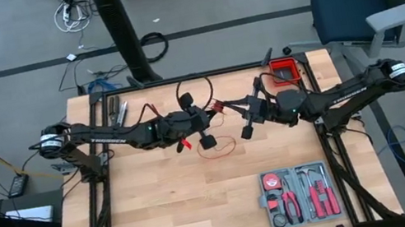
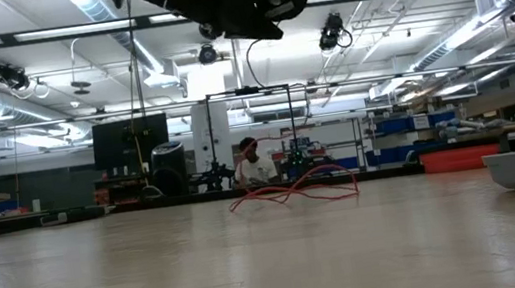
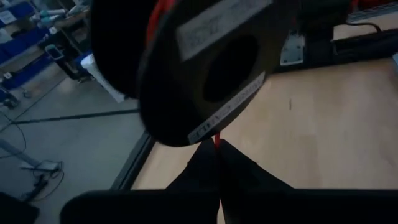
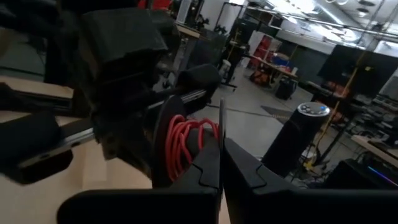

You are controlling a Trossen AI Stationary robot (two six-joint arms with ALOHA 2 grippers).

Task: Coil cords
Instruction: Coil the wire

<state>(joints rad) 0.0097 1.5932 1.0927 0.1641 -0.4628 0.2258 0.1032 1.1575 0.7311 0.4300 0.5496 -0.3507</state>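
Tabletop point(image 1: 161, 212) tool case point(image 1: 299, 194), high view only

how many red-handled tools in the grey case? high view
3 visible, all in the grey tool case at the table's front right: one pair of red-handled pliers left of centre, two red-handled tools side by side at its right. Others may be hidden.

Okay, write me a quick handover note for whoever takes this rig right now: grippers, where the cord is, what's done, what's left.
Left gripper: raised over the table's middle, shut on the red cord at the spool.
Right gripper: raised opposite, shut on the black spool's rim.
Cord: several turns sit on the spool; a loose tangle lies on the wooden table below the grippers.
Done: part wound.
Left: wind the slack on the table.
Grey tool case: near edge, clear of the cord.
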